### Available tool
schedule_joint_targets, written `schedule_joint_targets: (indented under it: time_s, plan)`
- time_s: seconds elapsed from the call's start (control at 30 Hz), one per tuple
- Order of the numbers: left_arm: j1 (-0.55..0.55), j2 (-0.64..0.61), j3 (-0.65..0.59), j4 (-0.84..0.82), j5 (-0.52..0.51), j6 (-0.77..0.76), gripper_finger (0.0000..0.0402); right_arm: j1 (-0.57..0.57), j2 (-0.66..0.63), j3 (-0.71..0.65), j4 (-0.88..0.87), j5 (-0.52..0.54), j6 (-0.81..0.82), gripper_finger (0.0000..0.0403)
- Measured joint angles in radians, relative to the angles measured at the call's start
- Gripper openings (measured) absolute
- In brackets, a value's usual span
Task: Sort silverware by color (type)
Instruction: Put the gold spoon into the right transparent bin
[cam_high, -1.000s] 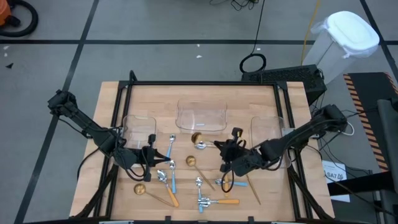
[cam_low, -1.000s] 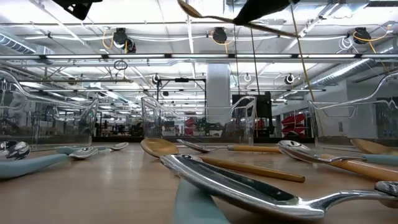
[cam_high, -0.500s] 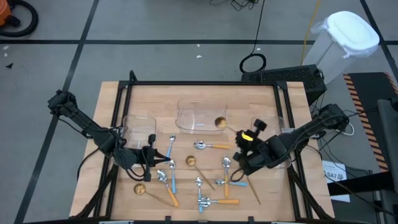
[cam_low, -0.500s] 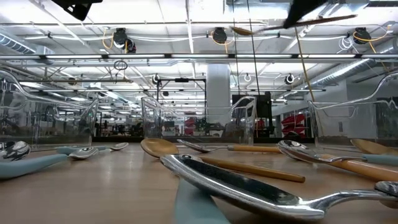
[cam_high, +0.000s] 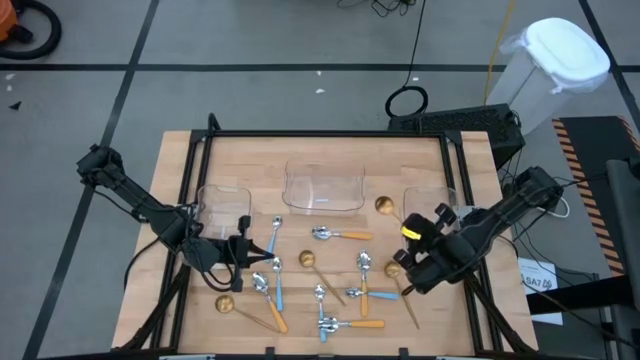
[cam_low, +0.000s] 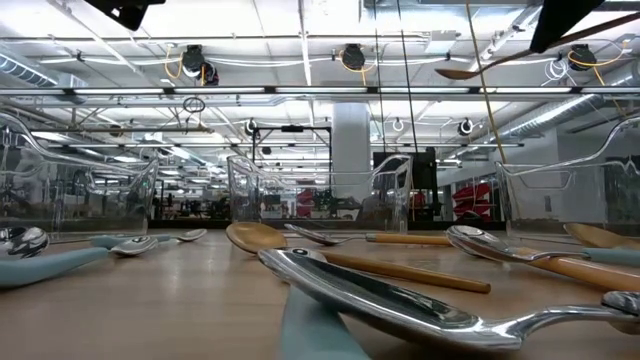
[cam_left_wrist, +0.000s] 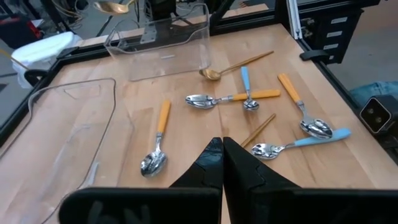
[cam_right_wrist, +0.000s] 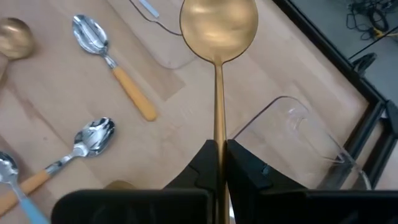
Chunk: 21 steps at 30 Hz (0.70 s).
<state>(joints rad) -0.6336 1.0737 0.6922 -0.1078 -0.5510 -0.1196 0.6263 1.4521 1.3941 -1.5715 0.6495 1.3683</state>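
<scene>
My right gripper (cam_high: 409, 230) (cam_right_wrist: 219, 151) is shut on an all-gold spoon (cam_high: 385, 206) and carries it in the air. The spoon's bowl is just left of the right clear tray (cam_high: 432, 203). The low view shows the spoon (cam_low: 478, 70) high above the table. Several spoons lie flat on the wood: orange-handled (cam_high: 342, 235), blue-handled (cam_high: 273, 236) and gold (cam_high: 310, 261). My left gripper (cam_high: 240, 252) (cam_left_wrist: 222, 149) is shut and hovers near the left tray (cam_high: 222, 203), holding nothing. My right gripper pinches the gold spoon's thin handle (cam_right_wrist: 219, 127) between its two fingers. The handle runs along the fingers and the round bowl (cam_right_wrist: 219, 26) sticks out ahead of them. The spoon is lifted clear of the table, roughly level.
Three clear trays stand along the far half of the table: left, middle (cam_high: 323, 188) and right. A black frame (cam_high: 325, 134) rims the wooden top. The loose spoons cover the near middle area (cam_high: 320, 290). A white bin (cam_high: 560, 60) stands beyond the table's right far corner.
My right gripper has swung from the table's middle toward its right edge, carrying the gold spoon held clear of the table. The bowl passed the middle tray's near right corner and now sits beside the right tray. The left arm has kept still.
</scene>
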Motion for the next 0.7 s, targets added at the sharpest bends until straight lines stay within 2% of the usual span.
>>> schedule_joint_targets:
  time_s: [0.17,0.7]
  plan:
    - [0.017,0.000,0.000,0.001,0.000,0.006,0.0001,0.017,-0.003,-0.036,0.001,0.002,0.036,0.0011]
    - [0.027,0.000,0.000,0.009,0.000,0.013,0.0001,0.017,-0.180,-0.404,0.028,-0.148,0.313,0.0012]
